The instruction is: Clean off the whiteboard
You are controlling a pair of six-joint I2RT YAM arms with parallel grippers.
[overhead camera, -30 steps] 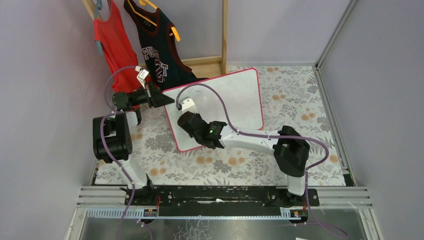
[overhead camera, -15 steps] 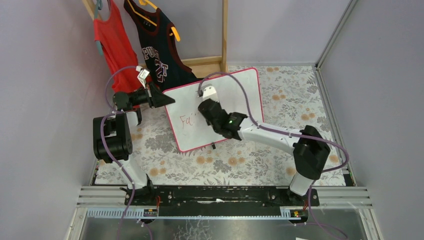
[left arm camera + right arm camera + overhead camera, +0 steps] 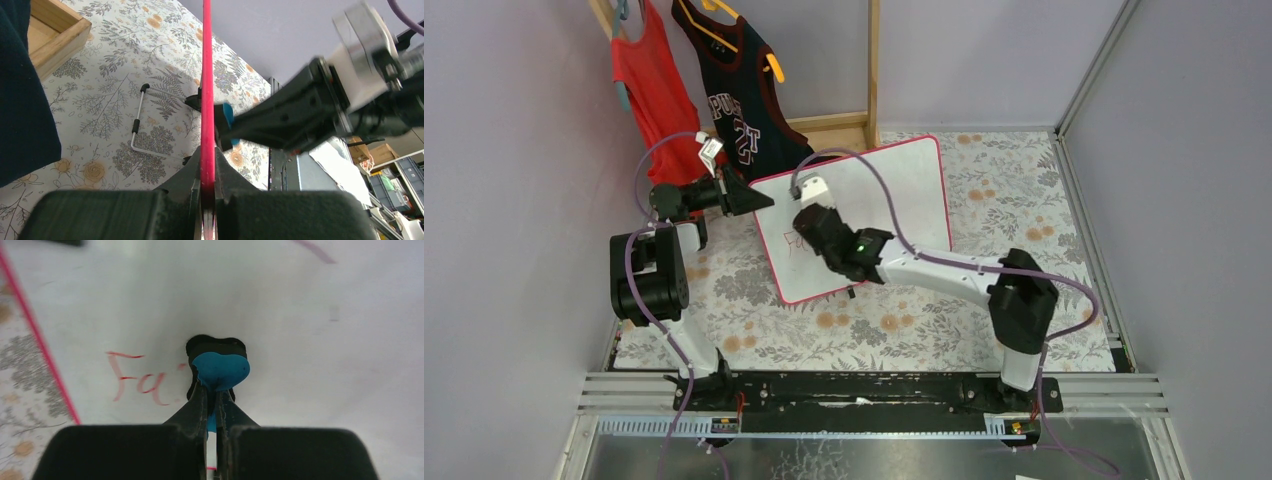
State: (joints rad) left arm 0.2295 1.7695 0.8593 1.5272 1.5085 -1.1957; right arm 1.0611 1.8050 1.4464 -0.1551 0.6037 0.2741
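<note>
1. Step in hand: a wiping stroke on the whiteboard (image 3: 909,195). The right end effector (image 3: 212,390) is fully closed on a small eraser (image 3: 220,369) with a blue back and a black pad. The pad lies against the board's white face.
2. The left end effector (image 3: 207,172) is closed on the whiteboard's pink-red frame (image 3: 206,75) at the upper left edge. It appears to steady the board against the wiping pressure.
3. Location: the whiteboard stands tilted on the floral-covered desk (image 3: 1024,200), resting on small black feet. The clothes rack (image 3: 872,70) with its hanging garments is just beyond the board's far left corner. Both arm bases are on the board's near side.
4. Appearance: a large white rectangle with rounded corners and a thin pink-red border. The red lettering (image 3: 135,385) reads "Fa" and sits just left of the eraser, between it and the left frame edge. The face to the right of the eraser looks clean. One thin dark stroke shows towards the board's upper right in the right wrist view, and it cannot be told whether that is ink.
5. Next move, as judged: carry the eraser leftwards across "Fa" with the pad flat and pressed evenly, stopping short of the frame. The left end effector should hold its clamp throughout.
6. Caution: the board rests only on its feet and the clamp, so a hard push could pivot it or slide it on the cloth.
</note>
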